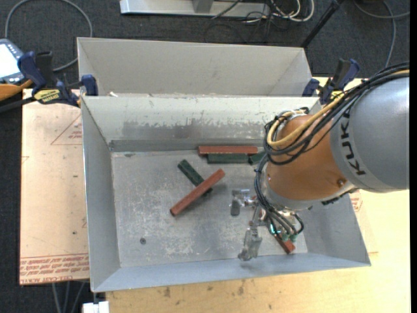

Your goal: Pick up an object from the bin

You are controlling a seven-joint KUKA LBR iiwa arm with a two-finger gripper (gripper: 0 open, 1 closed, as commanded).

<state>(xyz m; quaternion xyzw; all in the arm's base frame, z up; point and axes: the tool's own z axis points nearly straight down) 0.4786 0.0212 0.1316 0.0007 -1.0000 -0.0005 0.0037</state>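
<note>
Front wall of scuffed grey metal bin (195, 269) closest; my pincer (245, 225) just behind it, right of middle, shiny metal fingers (249, 245) spread wide, bare scratched floor between them. Small red-brown piece (287, 244) just beside, partly under my smooth orange wrist cover (300, 175). Long flat red-brown bar (197, 192) slantwise at centre, short dark green block (190, 171) crossing under it. Second red-brown bar (228, 150) flat along back wall

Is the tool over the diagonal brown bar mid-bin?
No. The tool sits by the front wall, to the right of the diagonal brown bar, which lies clear of it.
</note>
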